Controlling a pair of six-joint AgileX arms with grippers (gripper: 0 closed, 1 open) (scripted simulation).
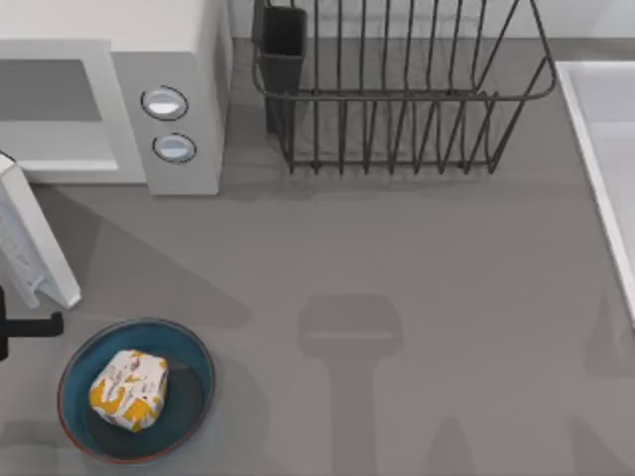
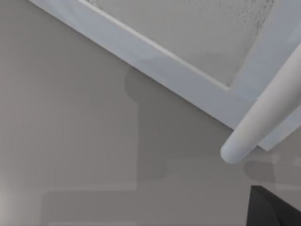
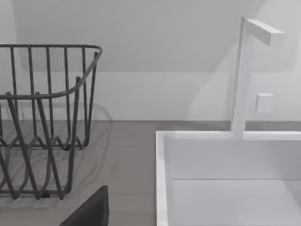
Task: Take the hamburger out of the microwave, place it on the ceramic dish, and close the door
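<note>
The hamburger (image 1: 129, 390), in its white wrapper with yellow-orange patches, lies in the teal ceramic dish (image 1: 198, 349) at the table's front left. At the back left stands the microwave (image 1: 189, 59), its cavity (image 1: 55, 104) showing. The door (image 1: 30, 238) is swung out toward the front along the left edge. A dark part of my left gripper (image 1: 25, 325) juts in at the left edge, between the door and the dish. The left wrist view looks close onto the door frame (image 2: 155, 61) and its white handle (image 2: 263, 117). My right gripper (image 3: 91, 212) is near the sink.
A dark wire dish rack (image 1: 397, 99) with a dark cup holder (image 1: 283, 45) stands at the back middle. A white sink (image 1: 605, 149) runs along the right edge, with its faucet (image 3: 244, 70) in the right wrist view.
</note>
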